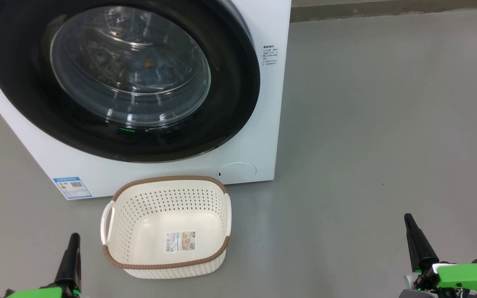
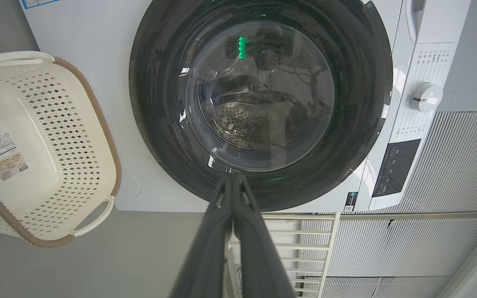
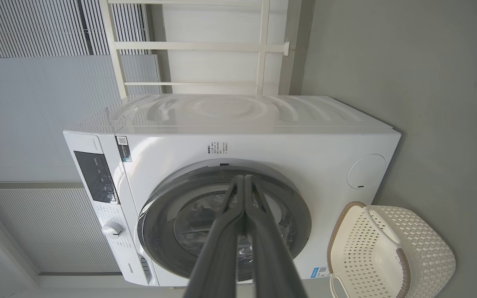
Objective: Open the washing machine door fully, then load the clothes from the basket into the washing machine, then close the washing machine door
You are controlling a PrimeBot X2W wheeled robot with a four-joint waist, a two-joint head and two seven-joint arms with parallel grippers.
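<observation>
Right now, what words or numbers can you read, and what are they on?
No text is sharp enough to quote.
Blue energy label on the big white washing machine: too small.
Grey print on its front: blurred.
Label on the cream perforated plastic basket bottom: too small.
Dark control panel markings: unreadable.
</observation>
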